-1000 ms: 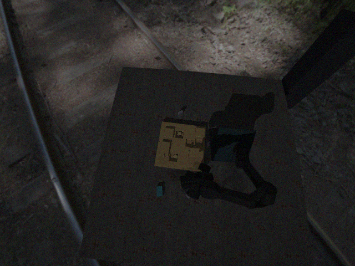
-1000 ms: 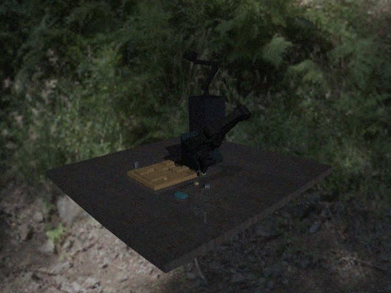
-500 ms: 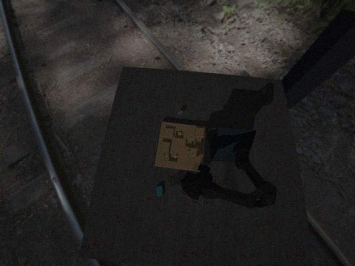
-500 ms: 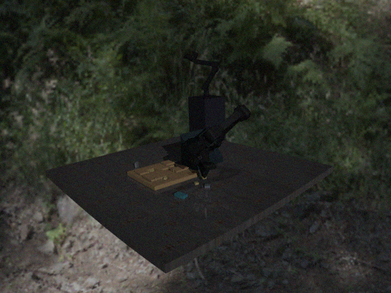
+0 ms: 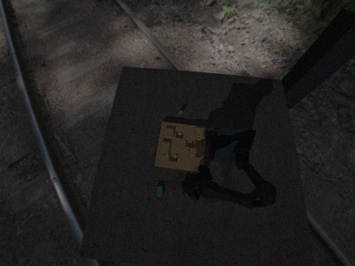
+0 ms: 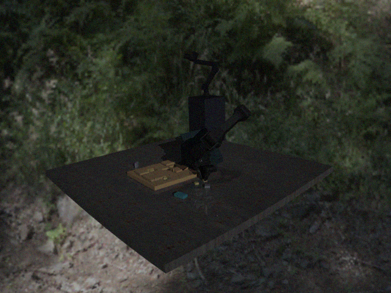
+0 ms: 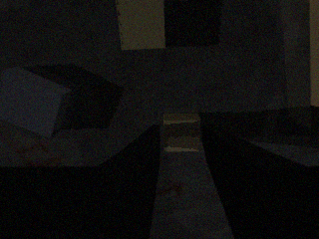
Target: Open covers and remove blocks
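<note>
The tan puzzle board [image 5: 172,165] [image 6: 170,184] shows raised covers and dark recesses; whether each cover is fully open cannot be told. My gripper [image 6: 205,177] [image 7: 180,131] points down beside the board, slightly open. A small yellowish-brown block [image 7: 181,136] stands between the fingertips, with slim gaps at its sides. A yellow block [image 6: 197,183] [image 7: 143,25] and a grey block [image 6: 207,185] [image 7: 32,100] lie near it on the table. A teal block [image 5: 159,191] [image 6: 180,195] lies farther off. A pale block [image 5: 180,112] [image 6: 136,164] stands beyond the board's opposite side.
The dark table [image 5: 128,223] [image 6: 176,233] carries everything. The board's edge [image 7: 315,50] is close on the right in the wrist view. The arm curves round from its base near the board, and its forearm [image 5: 232,195] hangs over the table. The scene is very dim.
</note>
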Available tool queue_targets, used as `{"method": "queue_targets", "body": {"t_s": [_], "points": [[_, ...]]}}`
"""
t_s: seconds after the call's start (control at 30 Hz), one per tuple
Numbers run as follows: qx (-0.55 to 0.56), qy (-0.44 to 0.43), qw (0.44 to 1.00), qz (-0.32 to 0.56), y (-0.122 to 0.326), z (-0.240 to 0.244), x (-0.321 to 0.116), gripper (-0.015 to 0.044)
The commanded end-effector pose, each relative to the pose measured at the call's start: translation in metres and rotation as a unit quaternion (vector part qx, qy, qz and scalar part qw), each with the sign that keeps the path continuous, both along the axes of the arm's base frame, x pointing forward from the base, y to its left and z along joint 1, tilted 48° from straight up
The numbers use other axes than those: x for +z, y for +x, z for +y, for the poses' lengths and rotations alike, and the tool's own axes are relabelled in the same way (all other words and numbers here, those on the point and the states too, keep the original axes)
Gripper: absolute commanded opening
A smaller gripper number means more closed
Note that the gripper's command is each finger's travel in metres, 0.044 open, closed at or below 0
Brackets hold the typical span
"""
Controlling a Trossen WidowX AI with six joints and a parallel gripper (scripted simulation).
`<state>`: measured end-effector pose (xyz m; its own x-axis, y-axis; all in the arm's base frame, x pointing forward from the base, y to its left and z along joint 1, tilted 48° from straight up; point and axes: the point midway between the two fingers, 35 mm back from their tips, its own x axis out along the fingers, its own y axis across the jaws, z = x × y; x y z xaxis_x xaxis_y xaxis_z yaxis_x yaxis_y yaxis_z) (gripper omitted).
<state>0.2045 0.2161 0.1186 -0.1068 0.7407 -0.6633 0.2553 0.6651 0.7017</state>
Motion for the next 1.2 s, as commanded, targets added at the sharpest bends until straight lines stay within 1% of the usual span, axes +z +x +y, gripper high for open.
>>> {"method": "queue_targets", "body": {"t_s": [0.0,0.27,0.3,1.03,1.17], "points": [[0.001,0.0,1.0,0.0,0.0,0.0,0.0,0.0211],[0.001,0.0,1.0,0.0,0.0,0.0,0.001,0.0421],[0.001,-0.001,1.0,0.0,0.0,-0.002,0.001,0.044],[-0.001,-0.004,1.0,0.001,0.008,-0.053,0.046,0.044],[-0.001,-0.003,1.0,0.001,0.008,-0.057,0.049,0.044]]}}
